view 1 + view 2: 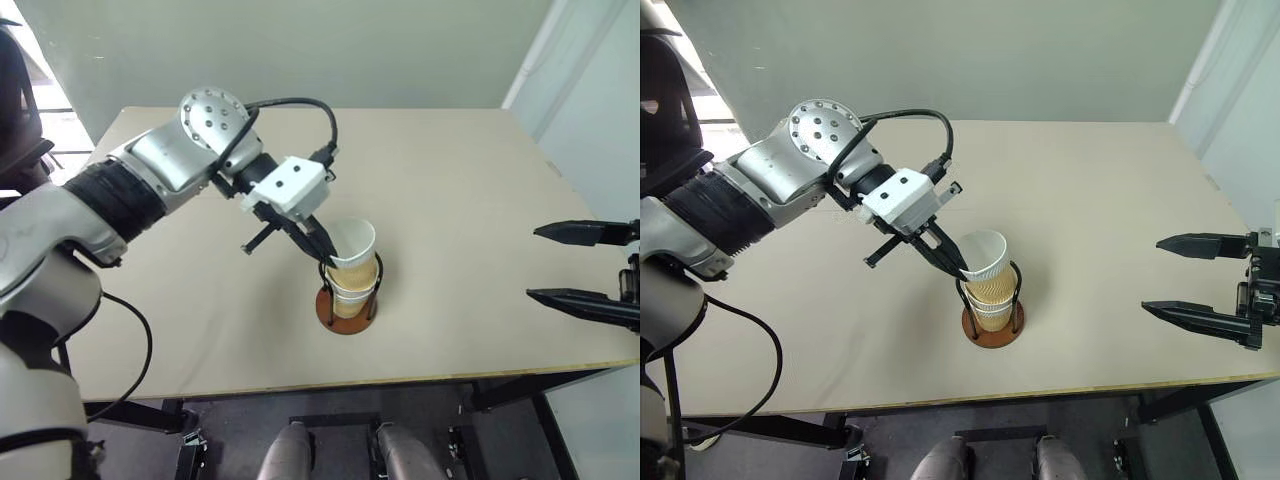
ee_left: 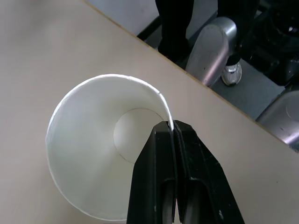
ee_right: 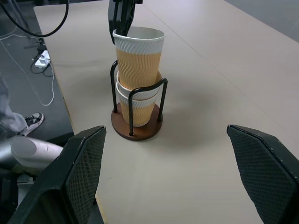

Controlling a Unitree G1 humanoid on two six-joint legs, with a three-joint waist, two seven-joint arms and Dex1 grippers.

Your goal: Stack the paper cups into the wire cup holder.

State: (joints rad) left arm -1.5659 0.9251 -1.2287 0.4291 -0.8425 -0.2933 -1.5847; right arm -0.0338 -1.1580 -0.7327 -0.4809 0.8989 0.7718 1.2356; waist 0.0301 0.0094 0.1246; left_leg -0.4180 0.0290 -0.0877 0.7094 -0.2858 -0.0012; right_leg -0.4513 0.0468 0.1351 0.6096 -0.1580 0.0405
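Note:
The wire cup holder [image 1: 347, 312] stands on its brown disc base near the middle of the table's front half. Two paper cups [image 3: 140, 109] sit nested between its black loops. A third paper cup [image 3: 139, 56] rests high in that stack, leaning a little. My left gripper [image 1: 325, 250] comes down from the left and is shut on this top cup's white rim [image 2: 166, 109], one finger inside and one outside. My right gripper [image 1: 1151, 275] hovers over the table's right edge, open and with nothing in it, pointing at the holder from well off to the side.
The tan table [image 1: 470, 180] is bare around the holder. Its front edge [image 1: 400, 382] runs close below the base. A white wall panel [image 1: 590, 90] stands at the right. A black cable [image 1: 300, 103] loops over my left wrist. A person's shoe [image 3: 30, 122] shows on the floor.

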